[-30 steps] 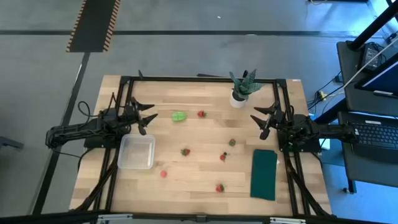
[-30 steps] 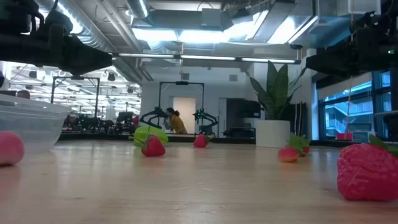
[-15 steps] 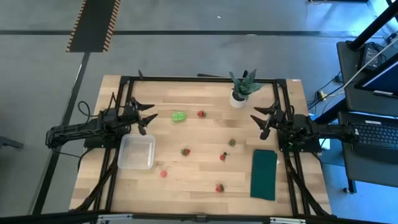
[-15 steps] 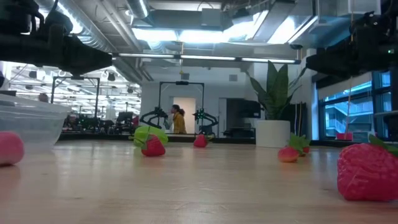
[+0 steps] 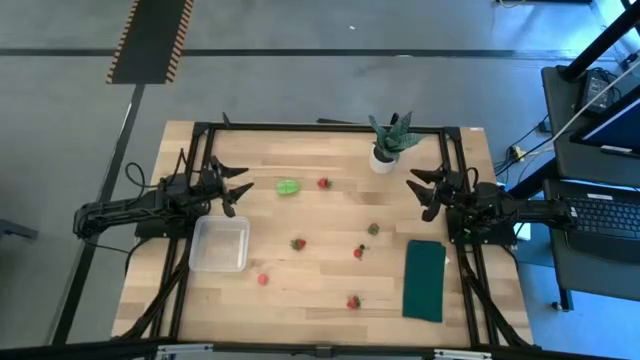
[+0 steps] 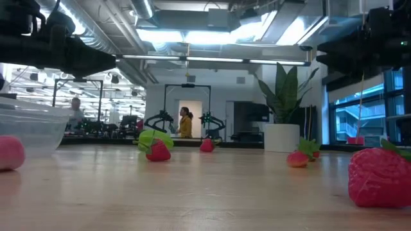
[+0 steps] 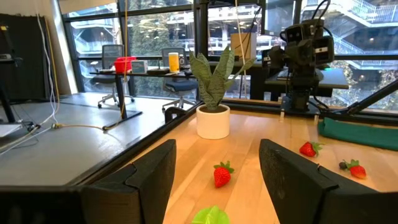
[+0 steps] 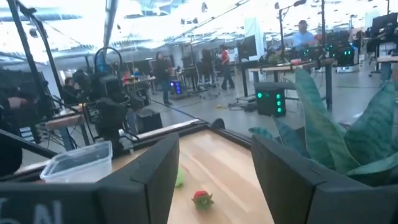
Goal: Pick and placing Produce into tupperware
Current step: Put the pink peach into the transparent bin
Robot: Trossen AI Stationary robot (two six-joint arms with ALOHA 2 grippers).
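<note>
The tupperware [image 5: 219, 244] sits empty on the table [image 5: 330, 290], just below the left gripper [image 5: 240, 187]. The leafy piece [image 5: 287, 187] lies directly ahead of that gripper, a strawberry [image 5: 323, 183] beyond it; the left arm is nearer. Left gripper partly open, empty. Right gripper [image 5: 422, 193] likewise open, empty, waiting beside the potted plant [image 5: 389, 141].

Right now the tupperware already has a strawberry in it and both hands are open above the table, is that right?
Not quite. In the high view the tupperware is empty; the strawberries lie loose on the wooden table. The rest holds: the left hand and the right hand are both open above the table.
</note>
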